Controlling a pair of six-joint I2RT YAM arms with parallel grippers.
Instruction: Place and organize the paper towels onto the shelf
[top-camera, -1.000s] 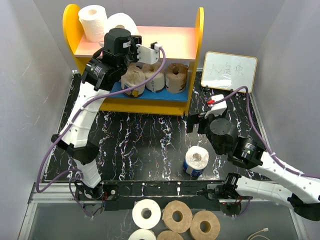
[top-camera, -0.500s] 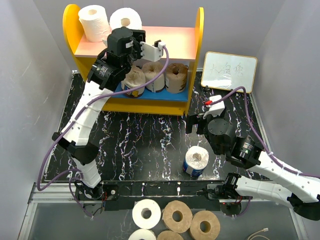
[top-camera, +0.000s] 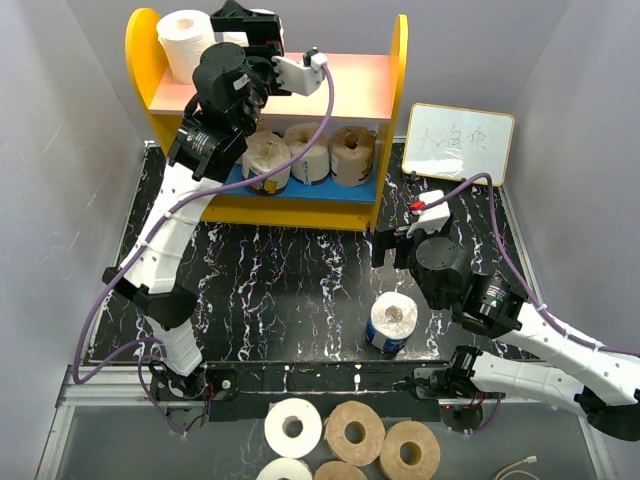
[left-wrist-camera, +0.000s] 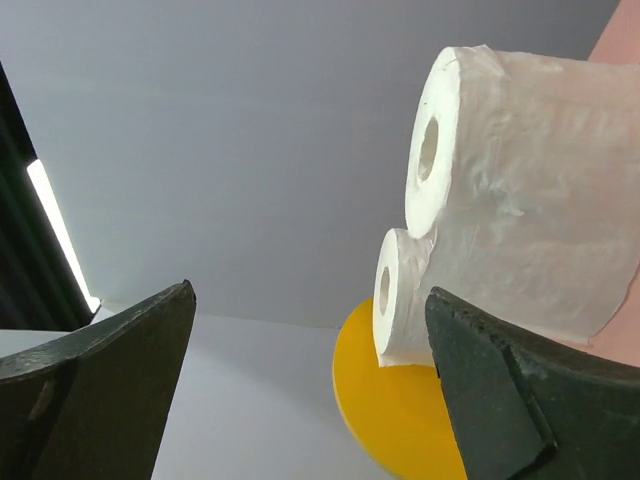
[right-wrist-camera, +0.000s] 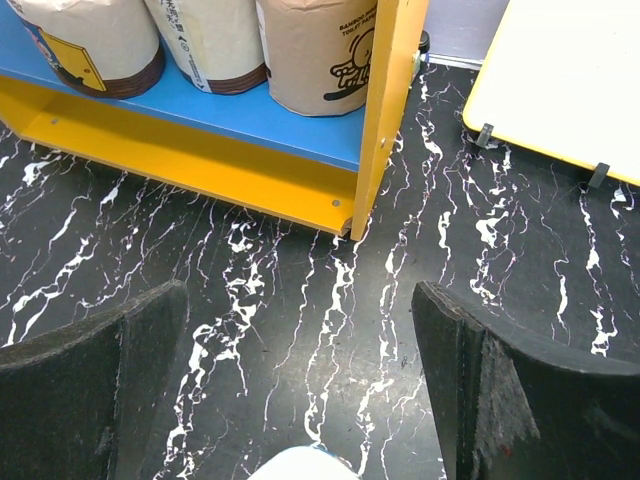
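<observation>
The shelf (top-camera: 350, 85) stands at the back of the table. One white paper towel roll (top-camera: 186, 42) is on its pink top board at the left. My left gripper (top-camera: 252, 24) hovers open over a second white roll beside it, hiding it from above. In the left wrist view that near roll (left-wrist-camera: 530, 180) and the far one (left-wrist-camera: 398, 300) lie right of the open left gripper (left-wrist-camera: 310, 390), nothing between the fingers. Three tan rolls (top-camera: 305, 152) fill the blue lower board. A blue-wrapped roll (top-camera: 392, 322) stands on the table, just below my open right gripper (right-wrist-camera: 300, 380).
A small whiteboard (top-camera: 460, 140) leans right of the shelf, also seen in the right wrist view as the whiteboard (right-wrist-camera: 570, 80). More white and tan rolls (top-camera: 353, 432) lie beyond the table's near edge, below the arm bases. The shelf's yellow side panel (right-wrist-camera: 390, 110) is ahead of the right gripper.
My left gripper opened wide and let go of the second white roll on the top board, then shifted up and back over it. The right arm barely moved.
</observation>
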